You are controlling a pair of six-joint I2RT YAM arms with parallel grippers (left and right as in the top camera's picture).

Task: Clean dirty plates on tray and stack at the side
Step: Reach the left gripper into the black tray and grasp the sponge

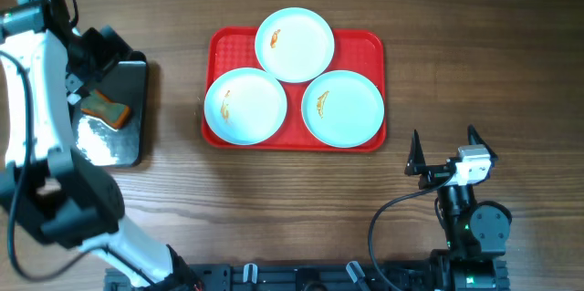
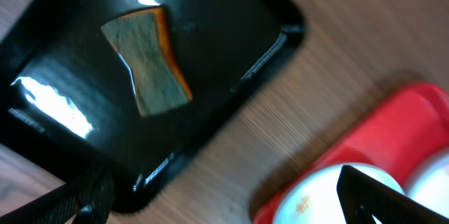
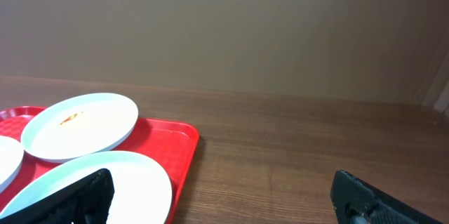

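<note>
Three pale blue plates sit on the red tray [image 1: 365, 46], each with a small orange smear: one at the back [image 1: 294, 45], one front left [image 1: 245, 106], one front right [image 1: 342, 108]. My left gripper [image 2: 221, 203] hangs open and empty over the right edge of a black tray, its right finger well to the left of the front-left plate [image 2: 309, 196]. Well above the table in front of the red tray's right corner, my right gripper [image 1: 444, 145] stands open with nothing between its fingers. The right wrist view shows the back plate [image 3: 81, 126] and the front-right plate [image 3: 133, 182] to the left of that gripper [image 3: 224, 203].
A glossy black tray [image 1: 128, 136] lies at the left of the table and holds an orange-edged green sponge [image 1: 105, 107]. The left arm reaches over it. Bare wood lies to the right of the red tray [image 3: 175, 147].
</note>
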